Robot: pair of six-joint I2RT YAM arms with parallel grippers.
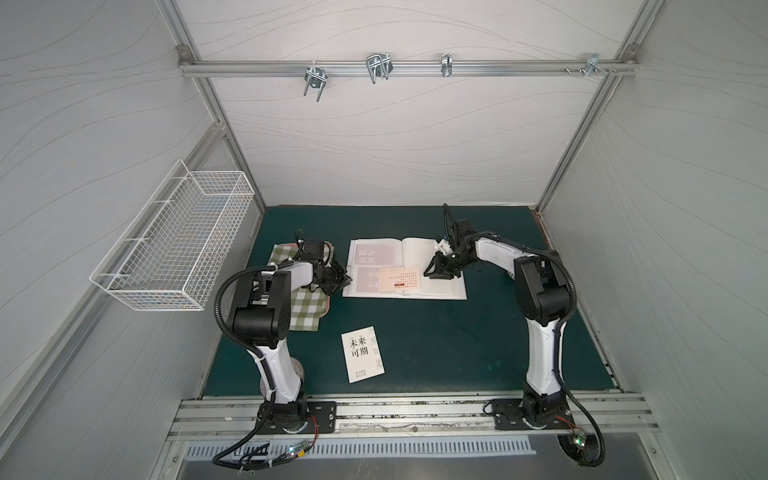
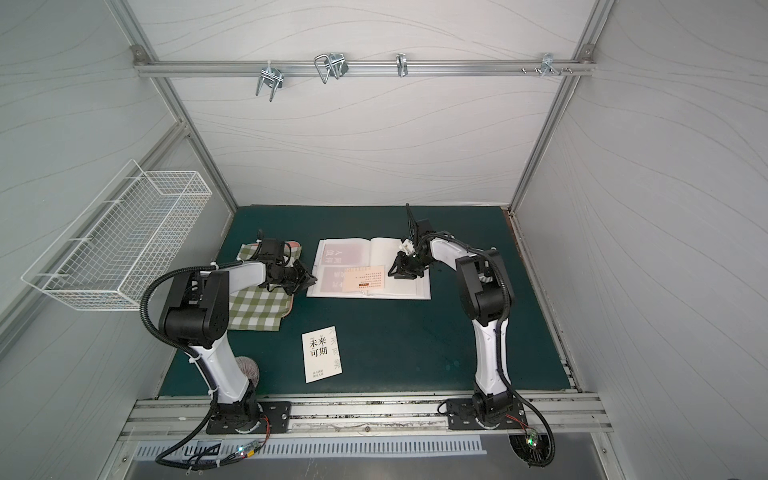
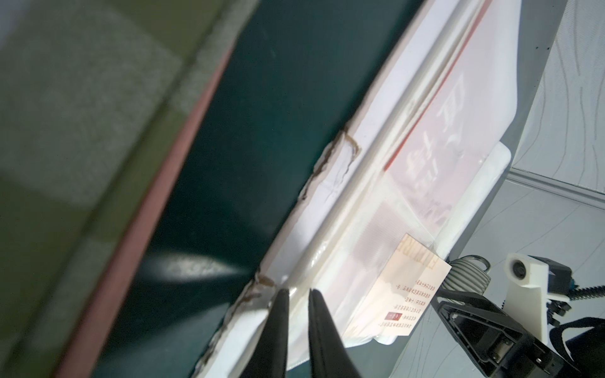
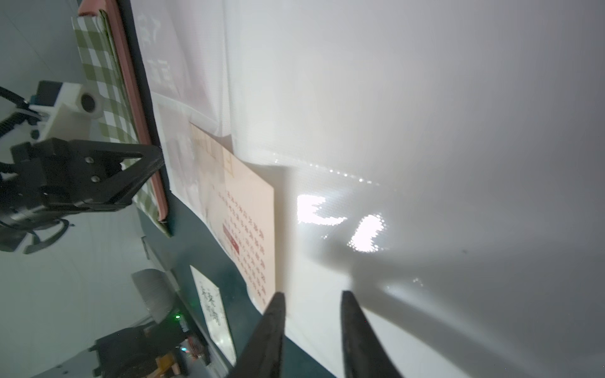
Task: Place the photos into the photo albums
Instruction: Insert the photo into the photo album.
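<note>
Right jaws stood spread beside cream card's edge; left jaws barely parted at album's edge, grip unclear; white card read 未来可期.

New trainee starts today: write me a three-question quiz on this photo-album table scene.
1. True or false: the white card with black characters lies on the dark green mat, apart from the open white-paged photo album.
2. The left arm reaches over: A) white wire basket; B) green-and-white checked flat item; C) red card.
3. Which card lies across the album's fold?
Key: 1 true; 2 B; 3 the cream card with small text.
</note>
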